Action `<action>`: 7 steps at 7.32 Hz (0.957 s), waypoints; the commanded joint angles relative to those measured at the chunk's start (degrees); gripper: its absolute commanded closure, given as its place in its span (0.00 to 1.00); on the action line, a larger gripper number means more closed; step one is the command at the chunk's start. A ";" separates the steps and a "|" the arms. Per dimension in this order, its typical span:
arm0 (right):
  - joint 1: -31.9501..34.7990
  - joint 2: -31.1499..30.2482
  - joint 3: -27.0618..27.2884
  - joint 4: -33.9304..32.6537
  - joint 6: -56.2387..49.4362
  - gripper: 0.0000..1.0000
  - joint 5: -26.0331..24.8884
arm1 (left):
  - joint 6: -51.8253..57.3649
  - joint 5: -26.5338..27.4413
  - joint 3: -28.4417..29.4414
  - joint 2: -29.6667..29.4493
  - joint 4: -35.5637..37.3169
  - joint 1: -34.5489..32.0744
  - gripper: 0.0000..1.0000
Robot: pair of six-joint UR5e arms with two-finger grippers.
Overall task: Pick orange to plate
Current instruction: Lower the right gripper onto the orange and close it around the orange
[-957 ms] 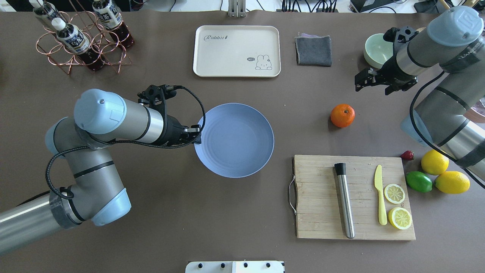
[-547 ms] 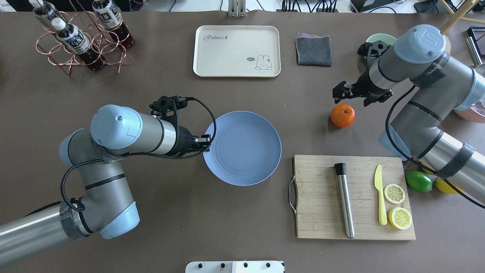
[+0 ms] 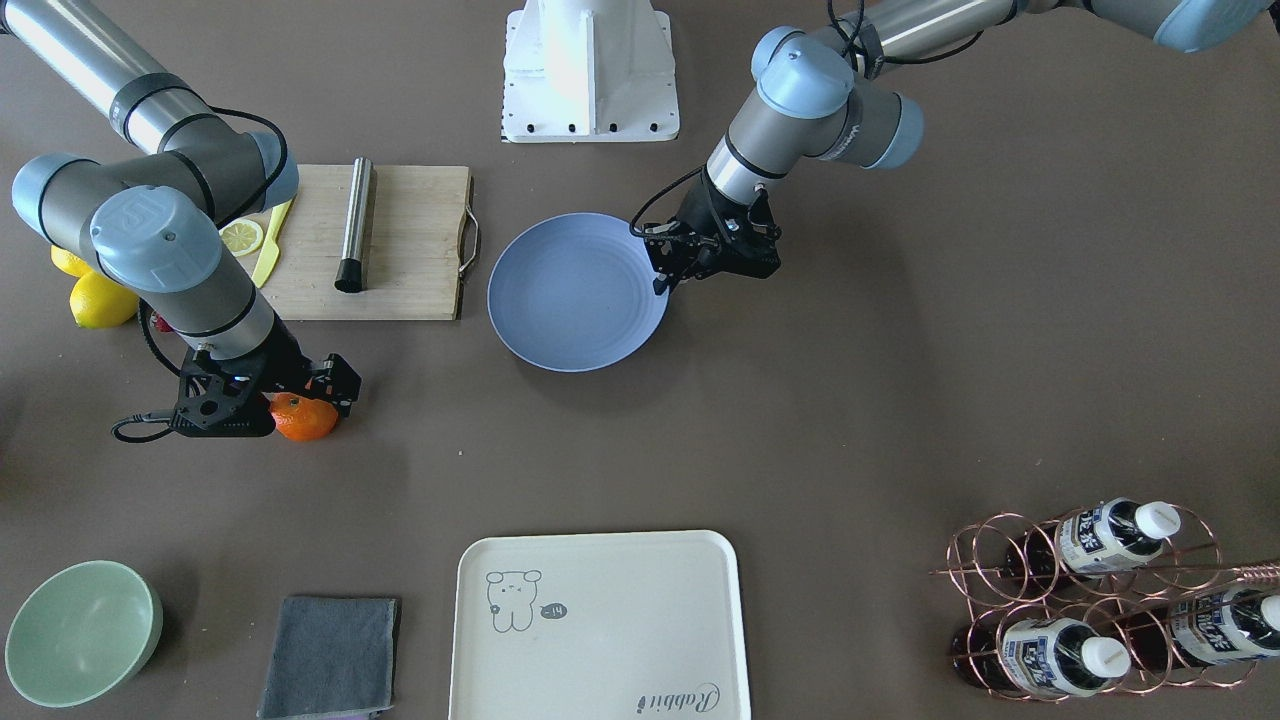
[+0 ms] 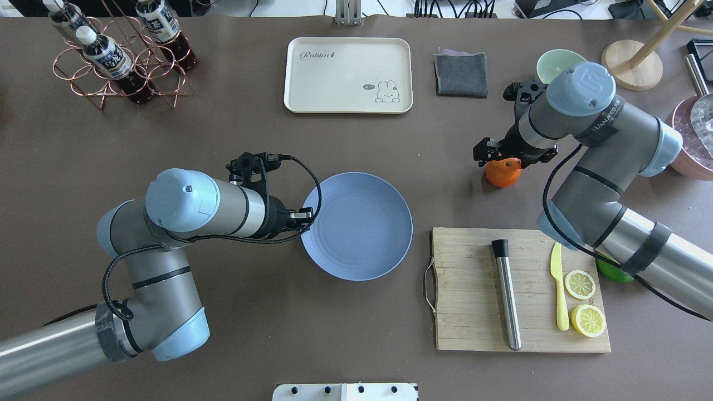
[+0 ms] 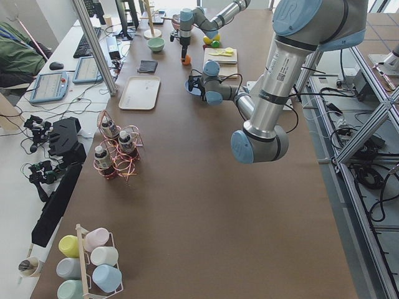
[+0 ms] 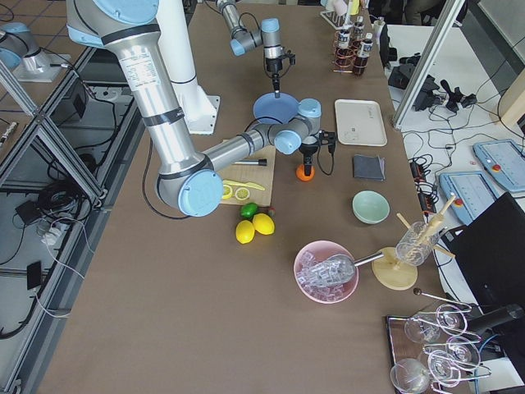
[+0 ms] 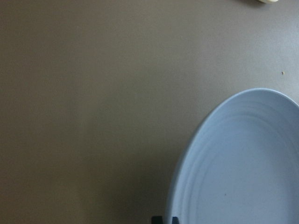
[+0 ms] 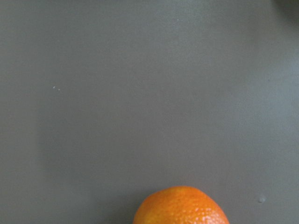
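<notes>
The orange (image 4: 504, 174) lies on the brown table, to the right of the plate and beyond the cutting board. It also fills the bottom edge of the right wrist view as the orange (image 8: 181, 207). My right gripper (image 4: 497, 157) hangs directly over the orange (image 3: 305, 420), open, its fingers straddling the fruit. The blue-lavender plate (image 4: 362, 234) sits at the table's middle. My left gripper (image 4: 304, 217) is shut on the plate's left rim. Only the plate (image 7: 243, 163), the table and a corner of the cream tray show in the left wrist view.
A wooden cutting board (image 4: 473, 312) with a steel muddler (image 4: 507, 295), a yellow knife (image 4: 558, 289) and lemon halves lies right of the plate. Far side: cream tray (image 4: 348, 75), grey cloth (image 4: 460, 74), mint bowl (image 4: 554, 60), bottle rack (image 4: 120, 55).
My left gripper has dragged the plate to the right and nearer to the robot. My right arm has swung left and come down over the orange.
</notes>
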 commanded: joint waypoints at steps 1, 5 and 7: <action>0.90 -0.10 0.00 -0.31 -0.31 0.00 0.50 | 0.00 1.49 0.32 0.00 -0.14 1.04 1.00; -0.06 -0.10 -1.49 0.22 0.39 0.00 -0.03 | 0.00 1.49 0.67 0.09 -0.05 1.13 1.00; -0.15 -0.10 -1.49 0.31 0.49 0.00 -0.03 | -0.52 1.49 1.11 0.00 -0.05 1.13 1.00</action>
